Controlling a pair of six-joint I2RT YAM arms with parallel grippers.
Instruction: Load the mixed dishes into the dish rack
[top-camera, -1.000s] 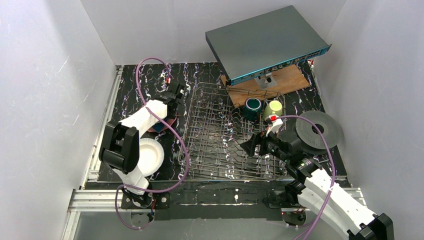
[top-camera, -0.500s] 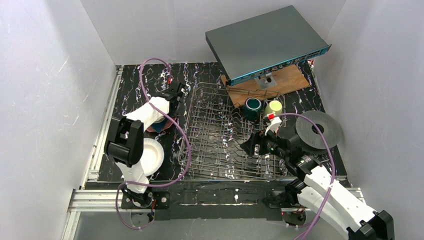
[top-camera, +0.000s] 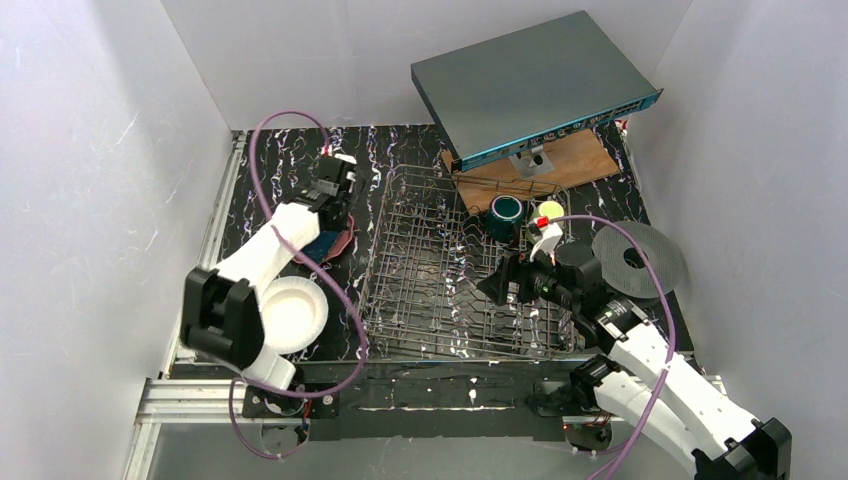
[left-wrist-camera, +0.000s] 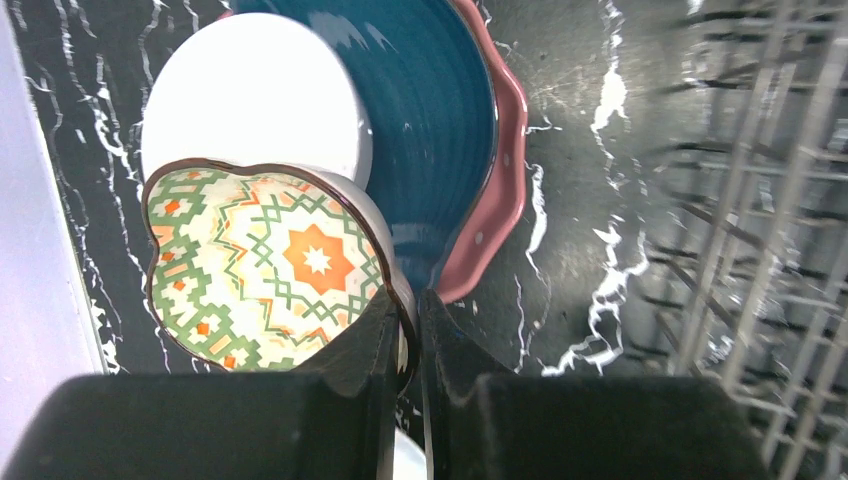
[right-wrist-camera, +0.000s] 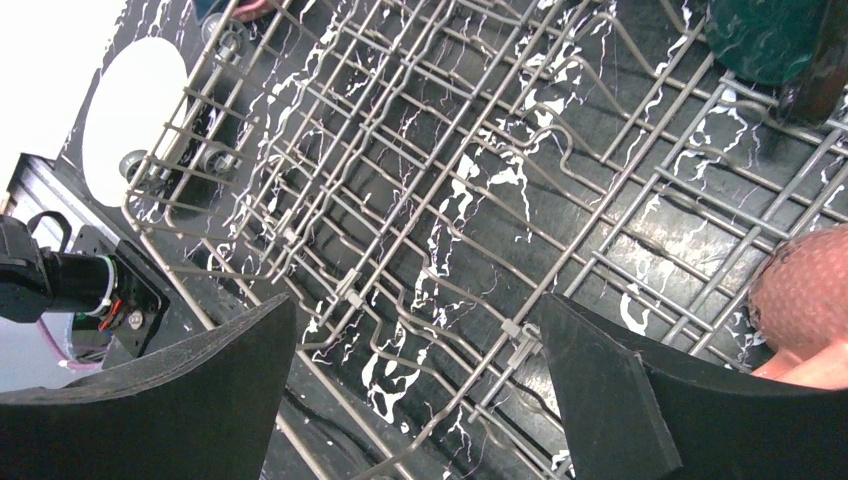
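Two hands, two different states. Our left hand (left-wrist-camera: 405, 325) is pressed together on the rim of a patterned dish (left-wrist-camera: 260, 265), a lobed bowl with a green and orange star design; one finger is inside the rim and one outside. Beyond it we see a white dish (left-wrist-camera: 255, 95) overlapping a dark blue plate (left-wrist-camera: 435, 110), which sits on a pink scalloped plate (left-wrist-camera: 503, 165). These lie on the black marbled worktop (left-wrist-camera: 590, 60), left of the dish rack (left-wrist-camera: 760, 200). We cannot tell whether the patterned dish touches anything below it.

Our right hand (right-wrist-camera: 415, 400) is spread wide, pinching nothing, and hovers over the rack's wire floor. A dark teal mug (right-wrist-camera: 765, 35) shows at the top right of its wrist view. A salmon-pink mug (right-wrist-camera: 810, 290) is at the right edge, just beside one finger.

From above, a light green mug (top-camera: 546, 211) stands beside the teal one at the rack's far right corner. A black disc (top-camera: 640, 258) lies near them, and a tilted grey box (top-camera: 530, 85) sits behind.
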